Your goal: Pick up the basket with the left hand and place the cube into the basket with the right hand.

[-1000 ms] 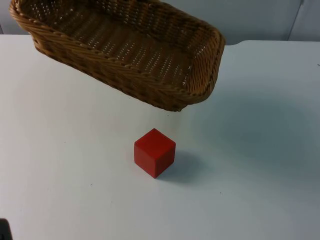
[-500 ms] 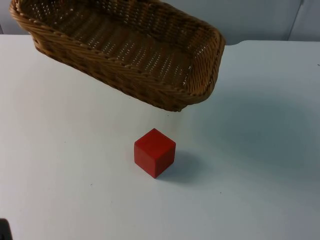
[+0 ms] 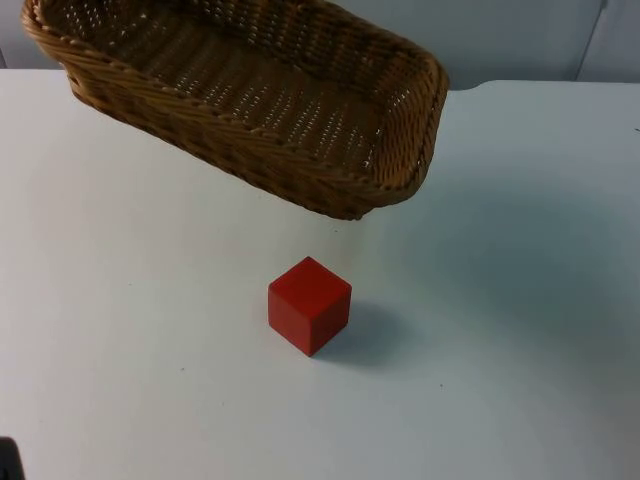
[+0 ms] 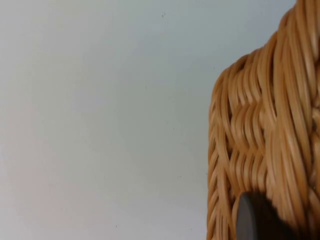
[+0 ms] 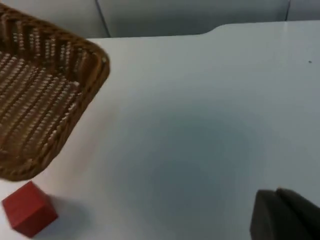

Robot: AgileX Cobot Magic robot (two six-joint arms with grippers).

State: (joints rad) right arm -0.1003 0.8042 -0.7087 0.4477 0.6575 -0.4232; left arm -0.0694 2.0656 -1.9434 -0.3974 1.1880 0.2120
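Observation:
A brown wicker basket [image 3: 235, 150] hangs tilted above the back of the white table [image 3: 520, 300], casting a shadow below it. My left gripper [image 4: 255, 220] is shut on the basket's woven rim [image 4: 265, 125] at its left end. A red cube [image 3: 310, 305] stands on the table in front of the basket, touching nothing. The right wrist view has the cube [image 5: 29, 209] below the basket's corner [image 5: 97, 65]. My right gripper [image 5: 285, 215] hovers over bare table well to the right of the cube.
The grey partition wall [image 3: 520, 40] closes the table at the back. A notch in the table's far edge [image 3: 470, 86] lies just right of the basket.
The basket has hardly moved. The cube has stayed where it was.

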